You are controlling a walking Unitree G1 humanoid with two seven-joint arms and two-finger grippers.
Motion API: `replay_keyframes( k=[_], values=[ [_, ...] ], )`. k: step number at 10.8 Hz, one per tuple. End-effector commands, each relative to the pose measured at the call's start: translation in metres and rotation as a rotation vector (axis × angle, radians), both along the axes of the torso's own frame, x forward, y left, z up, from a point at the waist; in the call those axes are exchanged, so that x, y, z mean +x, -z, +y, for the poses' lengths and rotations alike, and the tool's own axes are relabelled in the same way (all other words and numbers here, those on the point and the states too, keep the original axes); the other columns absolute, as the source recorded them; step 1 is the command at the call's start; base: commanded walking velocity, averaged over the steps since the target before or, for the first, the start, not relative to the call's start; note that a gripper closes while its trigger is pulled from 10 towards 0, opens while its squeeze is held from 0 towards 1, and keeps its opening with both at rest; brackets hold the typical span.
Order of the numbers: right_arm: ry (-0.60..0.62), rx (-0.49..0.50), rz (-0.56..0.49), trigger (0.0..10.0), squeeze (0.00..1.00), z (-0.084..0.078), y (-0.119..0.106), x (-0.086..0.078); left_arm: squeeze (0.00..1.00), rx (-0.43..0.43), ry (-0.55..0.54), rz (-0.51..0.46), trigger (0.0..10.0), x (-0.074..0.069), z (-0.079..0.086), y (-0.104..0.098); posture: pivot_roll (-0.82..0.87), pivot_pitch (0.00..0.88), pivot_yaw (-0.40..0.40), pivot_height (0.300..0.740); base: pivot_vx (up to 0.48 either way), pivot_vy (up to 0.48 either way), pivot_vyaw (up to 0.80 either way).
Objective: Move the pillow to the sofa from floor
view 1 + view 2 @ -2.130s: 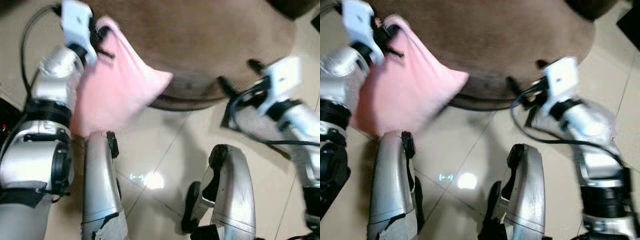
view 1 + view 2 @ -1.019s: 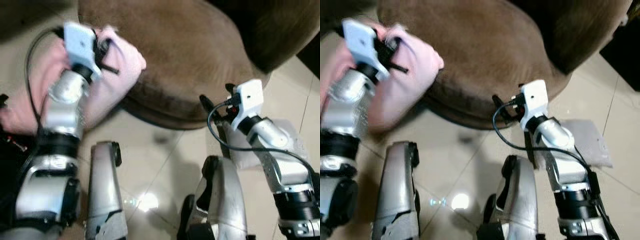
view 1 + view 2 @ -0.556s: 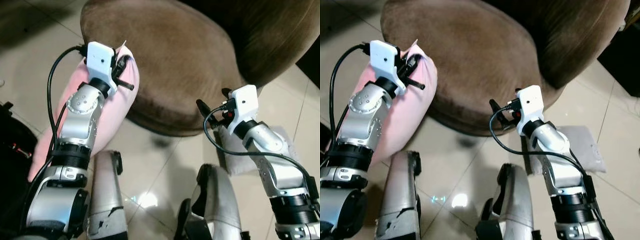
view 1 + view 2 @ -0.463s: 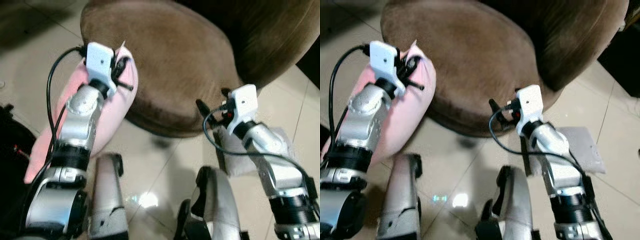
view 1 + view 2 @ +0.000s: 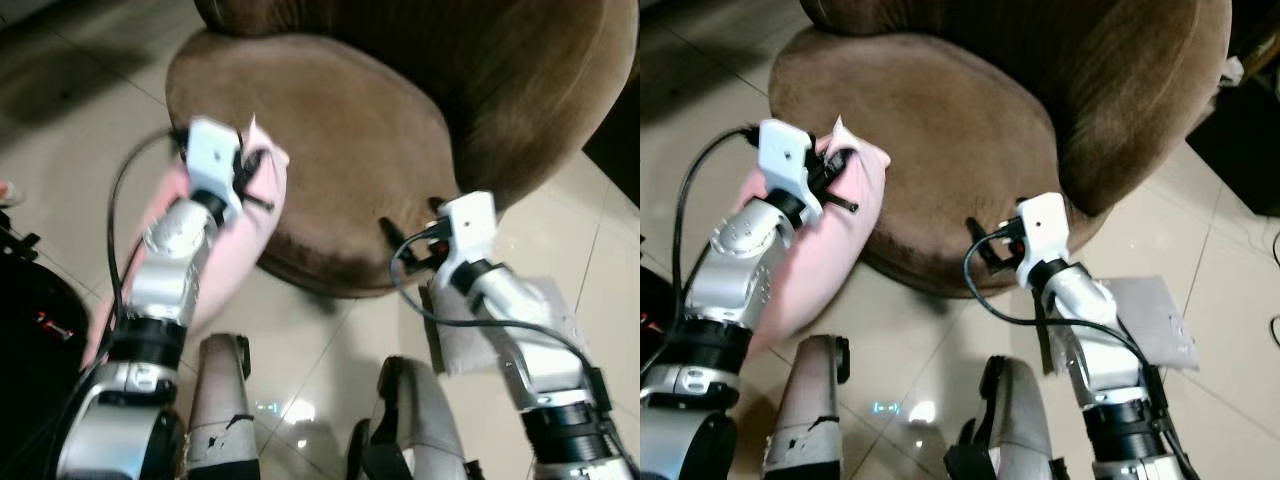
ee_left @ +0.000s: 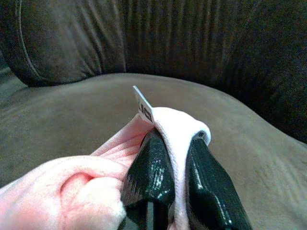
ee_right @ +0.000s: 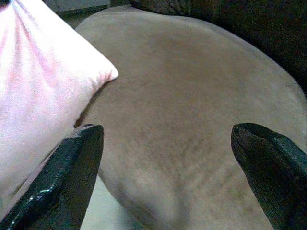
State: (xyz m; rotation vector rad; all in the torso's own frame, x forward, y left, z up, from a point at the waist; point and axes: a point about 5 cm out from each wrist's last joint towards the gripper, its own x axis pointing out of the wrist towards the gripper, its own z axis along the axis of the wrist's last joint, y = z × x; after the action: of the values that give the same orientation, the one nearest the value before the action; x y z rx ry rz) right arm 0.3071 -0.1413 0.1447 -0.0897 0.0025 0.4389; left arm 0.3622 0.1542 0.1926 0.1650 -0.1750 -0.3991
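A pink pillow (image 5: 845,225) hangs beside the left front edge of the round brown sofa seat (image 5: 940,120), its top corner just over the rim. My left gripper (image 6: 176,143) is shut on that corner, next to a small white tag (image 6: 143,108). The pillow's lower part is hidden behind my left arm. My right gripper (image 7: 168,153) stands open at the seat's front edge, with nothing between its fingers (image 7: 72,177). The right wrist view has the pillow (image 7: 43,81) off to one side of the seat (image 7: 192,96).
The sofa's tall brown backrest (image 5: 1120,90) curves round the seat at the back right. A grey mat (image 5: 1155,320) lies on the tiled floor by my right arm. A black object (image 5: 30,330) sits at far left. My legs (image 5: 810,420) stand below.
The view has tilted up, so more of the backrest shows. The left gripper keeps hold of the pillow, whose corner has edged slightly over the seat rim. The right gripper stays open.
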Motion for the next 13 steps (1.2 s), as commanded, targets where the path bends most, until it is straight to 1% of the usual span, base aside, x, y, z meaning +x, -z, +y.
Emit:
replay_keyframes(
  k=[1,2,3,4,5,6,8,9,11,12,13],
  values=[
    [0.018,-0.015,0.027,10.0,0.00,-0.005,0.010,-0.002,0.00,0.005,0.062,-0.062,0.0,-0.004,-0.014,-0.014,0.18,0.210,-0.137,0.656,0.000,0.000,0.00],
    [0.014,-0.007,0.043,10.0,0.00,-0.001,0.015,-0.003,0.00,-0.009,0.055,-0.039,0.0,-0.006,-0.012,-0.009,0.18,0.211,-0.142,0.676,0.000,0.000,0.00],
    [-0.010,-0.019,0.044,10.0,0.00,0.004,0.015,-0.001,0.00,0.002,0.057,-0.041,0.0,-0.005,-0.010,-0.012,0.18,0.219,-0.135,0.691,0.000,0.000,0.00],
    [-0.010,-0.019,0.047,10.0,0.00,0.005,0.018,-0.001,0.00,0.006,0.046,-0.042,0.0,-0.004,-0.007,-0.013,0.18,0.222,-0.137,0.711,0.000,0.000,0.00],
    [-0.001,-0.012,0.048,10.0,0.00,0.005,0.018,-0.001,0.00,-0.005,0.043,-0.036,0.0,-0.005,-0.008,-0.011,0.17,0.224,-0.140,0.726,0.000,0.000,0.00],
    [0.005,-0.008,0.052,10.0,0.00,0.005,0.021,-0.001,0.00,-0.018,0.041,-0.018,0.0,-0.006,-0.009,-0.005,0.17,0.226,-0.138,0.740,0.000,0.000,0.00],
    [0.010,-0.007,0.059,10.0,0.00,0.007,0.025,-0.002,0.00,-0.026,0.038,0.026,0.0,-0.007,-0.009,0.007,0.18,0.218,-0.133,0.740,0.000,0.000,0.00],
    [0.010,-0.018,0.076,10.0,0.00,0.006,0.033,-0.004,0.00,-0.031,0.029,0.037,0.0,-0.008,-0.006,0.013,0.18,0.197,-0.135,0.740,0.000,0.000,0.00],
    [0.032,-0.039,0.069,10.0,0.00,0.001,0.039,-0.004,0.00,-0.032,-0.035,0.052,0.0,-0.009,0.003,0.023,0.21,0.174,-0.151,0.740,0.000,0.000,0.00],
    [0.033,-0.042,0.069,10.0,0.00,0.000,0.040,-0.004,0.00,-0.040,-0.048,0.060,0.0,-0.010,0.004,0.025,0.21,0.174,-0.151,0.740,0.000,0.000,0.00],
    [0.038,-0.064,0.048,10.0,0.00,-0.002,0.047,-0.010,0.00,-0.053,-0.102,0.102,0.0,-0.024,0.014,0.045,0.23,0.174,-0.161,0.740,0.000,0.000,0.00]
  ],
)
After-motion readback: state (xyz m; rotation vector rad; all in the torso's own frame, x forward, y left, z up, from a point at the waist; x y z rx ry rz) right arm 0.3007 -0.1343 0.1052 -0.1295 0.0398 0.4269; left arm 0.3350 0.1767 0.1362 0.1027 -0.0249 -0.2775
